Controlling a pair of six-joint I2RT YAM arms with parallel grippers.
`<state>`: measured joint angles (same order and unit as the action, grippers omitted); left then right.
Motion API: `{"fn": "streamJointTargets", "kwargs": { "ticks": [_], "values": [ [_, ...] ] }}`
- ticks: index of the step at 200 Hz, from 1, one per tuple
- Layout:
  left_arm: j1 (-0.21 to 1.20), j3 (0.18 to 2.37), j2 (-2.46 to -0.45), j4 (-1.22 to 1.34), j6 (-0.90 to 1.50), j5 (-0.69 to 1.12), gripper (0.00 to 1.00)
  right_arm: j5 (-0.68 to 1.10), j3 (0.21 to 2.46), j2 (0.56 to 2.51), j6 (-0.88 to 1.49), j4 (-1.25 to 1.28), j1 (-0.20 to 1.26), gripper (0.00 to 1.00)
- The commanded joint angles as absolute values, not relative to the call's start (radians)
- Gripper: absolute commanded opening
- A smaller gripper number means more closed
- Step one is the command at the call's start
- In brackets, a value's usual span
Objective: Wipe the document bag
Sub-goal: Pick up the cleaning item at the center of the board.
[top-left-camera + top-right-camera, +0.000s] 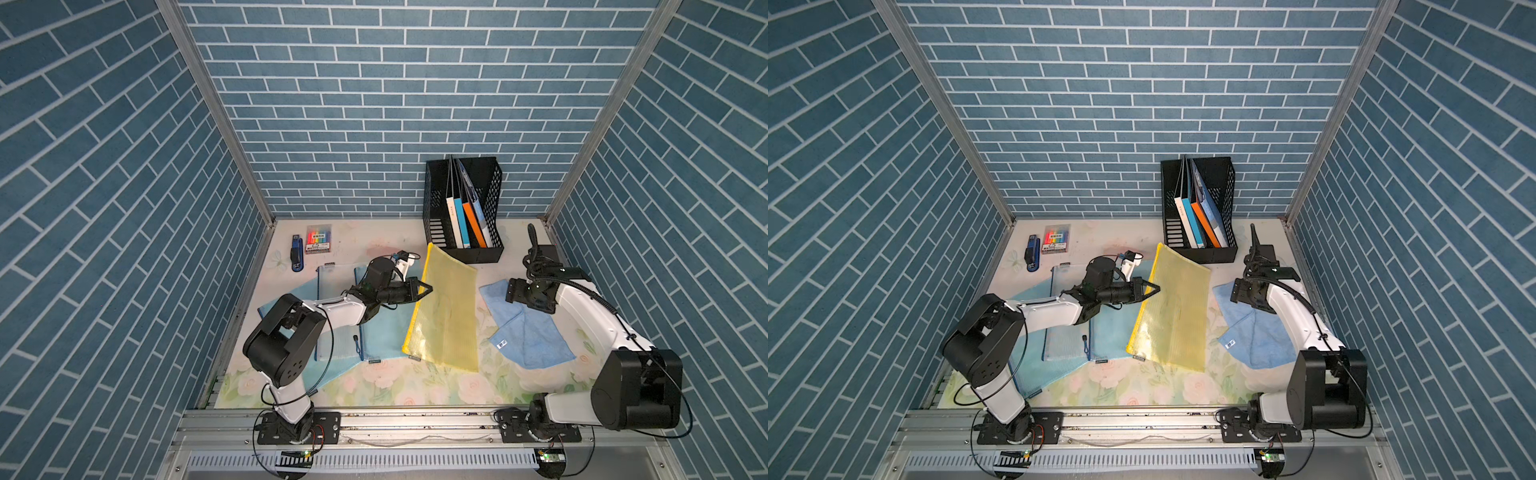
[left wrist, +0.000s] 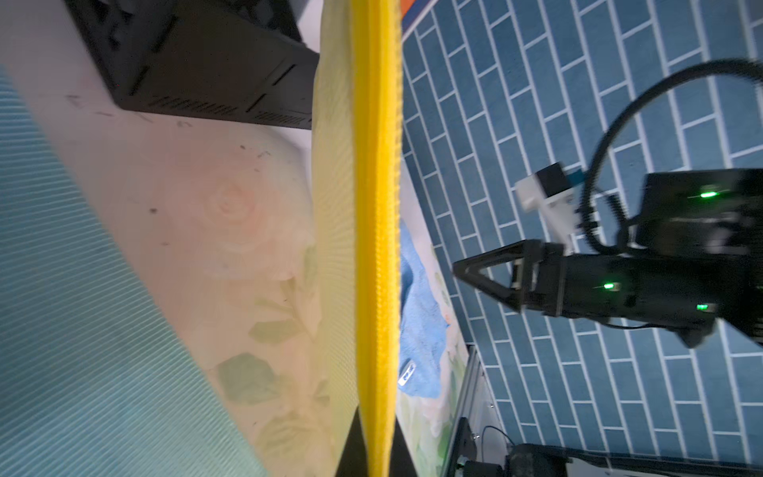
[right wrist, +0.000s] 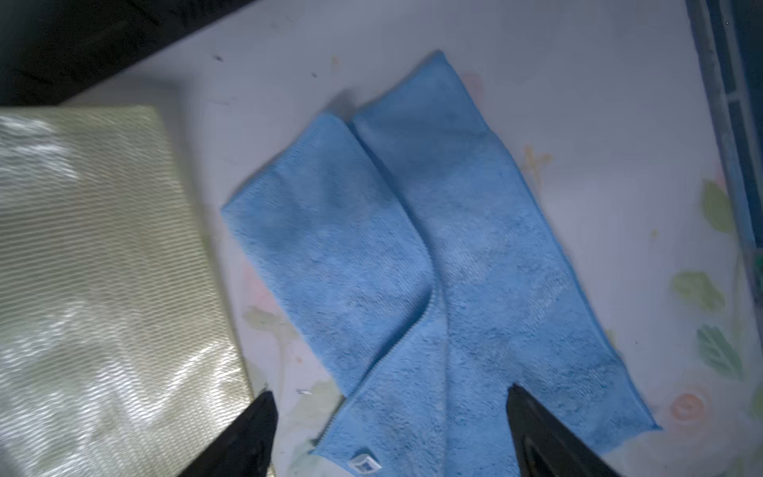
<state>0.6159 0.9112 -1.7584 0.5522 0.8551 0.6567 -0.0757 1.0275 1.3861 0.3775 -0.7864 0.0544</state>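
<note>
The yellow see-through mesh document bag (image 1: pixel 446 316) is in the middle of the flowery surface (image 1: pixel 415 386). It is just in front of the black plastic file rack (image 1: pixel 494 195) with books standing in it. The left gripper (image 1: pixel 430 287) is closed tight on the bag's long zip side and holds that side up in the air, so the bag leans like a ramp. Its other long side looks to be down on the surface.

The soft blue wiping cloth (image 1: pixel 536 336) lies flat and partly folded near the bag, on the right arm's side, not touching it. The right gripper (image 3: pixel 390 392) hangs over this cloth with its two fingers spread wide — it holds nothing. The fingers (image 3: pixel 536 429) do not touch the cloth.

Under the left arm lie more zip bags, a light blue mesh one (image 1: pixel 382 336) and a clear one with a blue zip (image 1: pixel 332 345). At the back, well apart from the yellow bag, sit a blue stapler (image 1: pixel 296 257) and a pack of coloured pens (image 1: pixel 319 240) — side by side.
</note>
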Motion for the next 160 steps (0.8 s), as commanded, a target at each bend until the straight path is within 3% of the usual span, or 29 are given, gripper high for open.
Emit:
{"fn": "streamJointTargets", "kwargs": {
  "ticks": [1,21,77,124,160],
  "values": [
    [0.624,0.946,-1.799,0.716,0.978,0.66,0.0,-0.083,1.01,1.41,0.373,-0.82,0.015,0.9],
    [0.633,0.948,-1.833,0.697,0.988,0.618,0.0,-0.071,0.99,1.468,0.367,-0.787,0.007,0.95],
    [0.635,0.933,-1.961,0.779,1.054,0.574,0.0,-0.091,0.968,1.646,0.329,-0.692,0.006,0.9],
    [0.659,0.971,-2.002,0.714,1.079,0.521,0.0,-0.099,0.961,1.718,0.324,-0.651,0.005,0.69],
    [0.667,0.969,-2.013,0.694,1.105,0.494,0.0,-0.068,0.985,1.766,0.312,-0.652,0.003,0.42]
  ]
}}
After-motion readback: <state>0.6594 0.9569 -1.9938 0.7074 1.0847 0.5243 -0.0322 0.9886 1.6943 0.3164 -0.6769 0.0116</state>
